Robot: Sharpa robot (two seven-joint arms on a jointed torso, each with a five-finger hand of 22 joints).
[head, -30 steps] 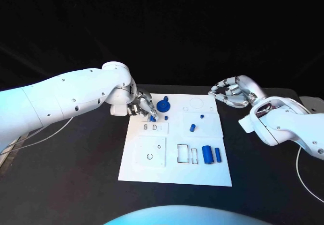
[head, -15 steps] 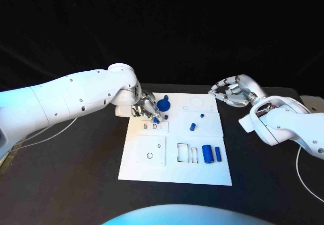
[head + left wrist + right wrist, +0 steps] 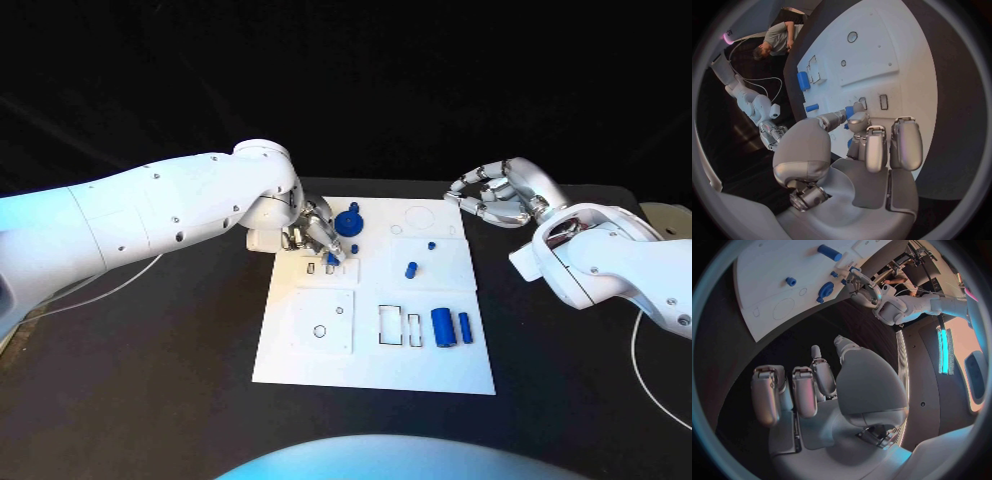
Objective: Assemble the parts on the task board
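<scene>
The white task board point(image 3: 433, 360) lies in the middle of the table. My left hand point(image 3: 316, 236) hovers over its far left corner and pinches a small blue part point(image 3: 333, 258) just above the small slots point(image 3: 320, 269). In the left wrist view that blue part point(image 3: 849, 112) sits between thumb and fingertip, close to two slots point(image 3: 883, 101). A blue gear-like part point(image 3: 353, 222) stands right beside the hand. My right hand point(image 3: 498, 196) hangs off the board's far right corner, fingers curled in with nothing in them point(image 3: 801, 390).
Two small blue parts point(image 3: 413, 269) point(image 3: 433, 246) stand mid-board. Two blue cylinders point(image 3: 443, 328) point(image 3: 464, 328) lie near the right edge beside rectangular cut-outs point(image 3: 391, 326). A white cable point(image 3: 101, 285) runs over the table to the left.
My left hand has shifted slightly toward the board's slots with the small blue part in its pinch. The right hand has stayed put.
</scene>
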